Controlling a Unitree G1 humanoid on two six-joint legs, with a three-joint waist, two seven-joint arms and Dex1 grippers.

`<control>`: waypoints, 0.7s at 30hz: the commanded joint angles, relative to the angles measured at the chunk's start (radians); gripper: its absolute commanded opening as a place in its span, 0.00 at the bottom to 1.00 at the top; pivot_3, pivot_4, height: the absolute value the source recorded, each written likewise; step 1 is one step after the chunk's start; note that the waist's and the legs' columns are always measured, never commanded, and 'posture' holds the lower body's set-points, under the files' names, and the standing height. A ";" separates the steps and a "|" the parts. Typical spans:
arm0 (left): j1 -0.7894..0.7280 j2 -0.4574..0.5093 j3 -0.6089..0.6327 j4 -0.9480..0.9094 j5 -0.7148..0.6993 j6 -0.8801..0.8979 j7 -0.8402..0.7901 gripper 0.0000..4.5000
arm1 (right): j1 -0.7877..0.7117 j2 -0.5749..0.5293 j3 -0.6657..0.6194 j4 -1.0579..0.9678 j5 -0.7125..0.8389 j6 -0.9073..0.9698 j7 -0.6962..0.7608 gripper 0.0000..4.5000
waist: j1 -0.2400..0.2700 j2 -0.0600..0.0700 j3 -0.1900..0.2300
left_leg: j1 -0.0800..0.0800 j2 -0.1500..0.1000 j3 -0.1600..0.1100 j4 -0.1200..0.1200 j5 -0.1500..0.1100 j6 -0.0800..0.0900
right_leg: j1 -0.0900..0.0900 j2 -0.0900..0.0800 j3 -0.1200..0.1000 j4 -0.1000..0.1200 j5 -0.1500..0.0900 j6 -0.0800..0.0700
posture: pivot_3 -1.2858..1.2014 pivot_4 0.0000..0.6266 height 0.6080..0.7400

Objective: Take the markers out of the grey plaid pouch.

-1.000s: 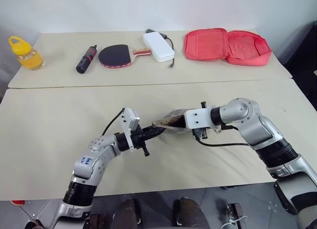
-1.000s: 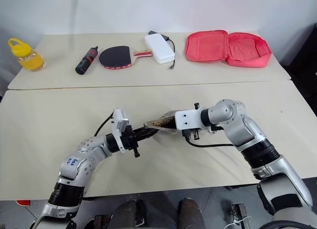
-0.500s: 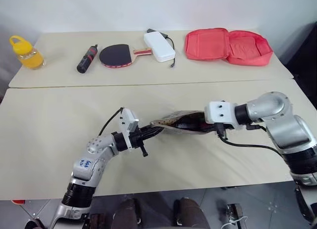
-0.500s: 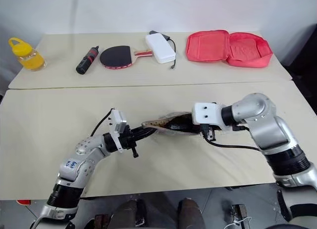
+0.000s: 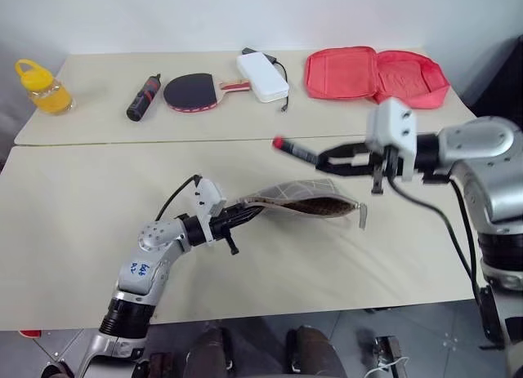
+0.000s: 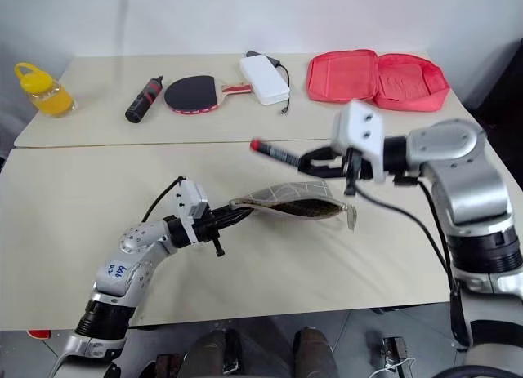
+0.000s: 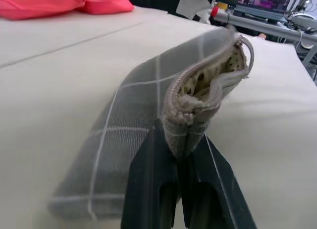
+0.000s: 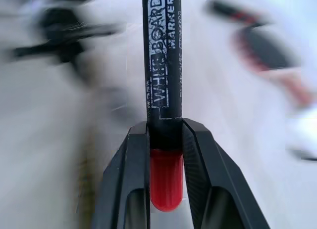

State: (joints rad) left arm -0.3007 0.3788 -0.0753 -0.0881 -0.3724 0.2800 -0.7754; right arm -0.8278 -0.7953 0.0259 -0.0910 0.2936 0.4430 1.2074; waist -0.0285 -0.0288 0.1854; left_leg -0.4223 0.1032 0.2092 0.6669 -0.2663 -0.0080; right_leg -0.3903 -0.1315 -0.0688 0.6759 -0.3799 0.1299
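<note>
Black whiteboard marker (image 5: 304, 154) pinched by right gripper (image 5: 331, 161) mid-frame, axis pointing upper left, above pouch (image 5: 298, 198); pouch corner clamped by left gripper (image 5: 245, 217).

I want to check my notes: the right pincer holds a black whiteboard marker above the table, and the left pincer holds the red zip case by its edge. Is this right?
Not quite. The left pincer grips the grey plaid pouch, as the left wrist view shows; the red zip case lies at the table's far side. The right pincer does hold the black whiteboard marker.
</note>
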 commanded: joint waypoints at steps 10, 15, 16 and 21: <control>0.009 0.018 0.015 -0.037 -0.011 -0.007 -0.025 0.00 | 0.025 -0.128 0.208 0.594 -0.533 -0.622 -0.277 0.12 | -0.003 0.000 0.000 | 0.000 0.000 0.002 -0.002 0.000 0.000 | -0.001 0.000 0.000 -0.002 0.000 0.000 | 0.52 0.24 1.00; 0.013 0.036 0.027 -0.035 -0.010 -0.011 -0.033 0.00 | 0.021 -0.136 0.216 0.715 -0.568 -0.708 -0.294 0.12 | -0.019 0.002 0.001 | 0.000 0.000 0.003 -0.002 0.000 0.000 | -0.002 0.000 0.002 0.000 0.000 0.000 | 0.52 0.24 1.00; 0.012 0.035 0.026 -0.034 -0.007 -0.011 -0.032 0.00 | 0.022 -0.131 0.220 0.746 -0.576 -0.723 -0.303 0.12 | -0.022 0.002 0.001 | 0.000 0.000 0.003 -0.002 0.000 0.000 | -0.002 0.000 0.002 0.000 0.000 0.000 | 0.52 0.24 1.00; 0.012 0.025 0.020 -0.029 -0.003 -0.014 -0.029 0.00 | 0.030 -0.113 0.234 0.843 -0.592 -0.796 -0.314 0.12 | -0.026 0.002 0.001 | 0.001 0.000 0.003 -0.001 0.000 0.000 | -0.001 0.000 0.002 0.000 0.000 0.000 | 0.52 0.24 1.00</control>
State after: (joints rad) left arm -0.2968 0.4068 -0.0575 -0.0957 -0.3733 0.2793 -0.8015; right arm -0.7925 -0.9049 0.2649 0.7221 -0.2911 -0.3338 0.8904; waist -0.0541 -0.0269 0.1865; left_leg -0.4216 0.1032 0.2119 0.6662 -0.2662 -0.0083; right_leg -0.3908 -0.1313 -0.0668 0.6758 -0.3799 0.1300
